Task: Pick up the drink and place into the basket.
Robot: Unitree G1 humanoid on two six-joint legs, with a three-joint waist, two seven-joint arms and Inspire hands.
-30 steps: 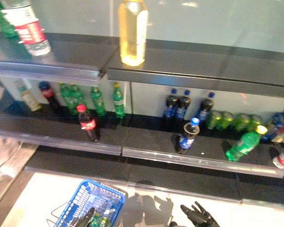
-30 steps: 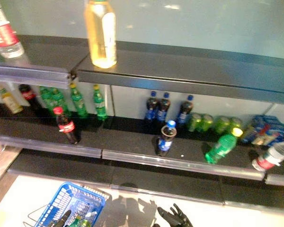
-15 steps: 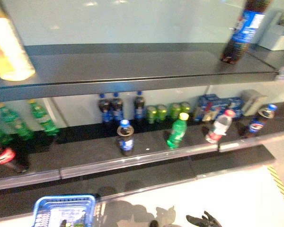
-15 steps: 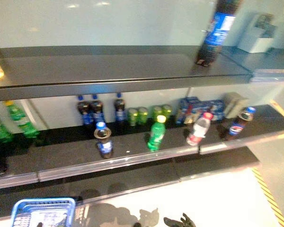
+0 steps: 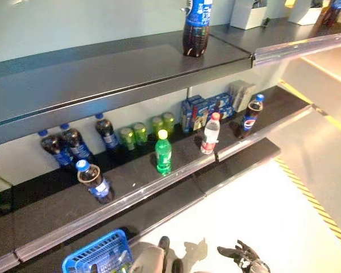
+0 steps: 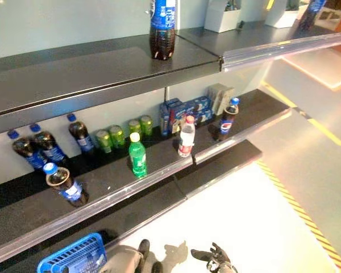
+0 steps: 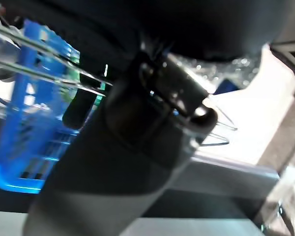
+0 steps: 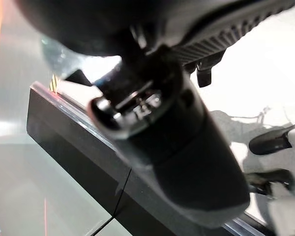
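Drinks stand on the middle shelf [image 5: 159,185]: a green bottle [image 5: 163,151], a tilted cola bottle with a blue label [image 5: 94,180], a water bottle with a red label [image 5: 209,133] and another cola bottle [image 5: 250,115]. A large cola bottle [image 5: 196,25] stands on the upper shelf. The blue basket [image 5: 96,259] hangs low at the left. In the left wrist view its wire handle [image 7: 39,49] runs into my left hand [image 7: 137,123], and something green shows through its mesh. My right hand [image 5: 241,256] hangs low over the floor, open, fingers spread, holding nothing and well below the shelf.
Green cans [image 5: 139,132], blue cartons [image 5: 204,108] and more cola bottles [image 5: 74,145] line the back of the middle shelf. White boxes [image 5: 247,11] sit on the upper shelf at the right. A yellow-black stripe [image 5: 307,187] marks the pale floor at the right.
The whole picture has swung right along the shelves, so the camera moved. The basket stays at the lower left and my right hand stays low with spread fingers.
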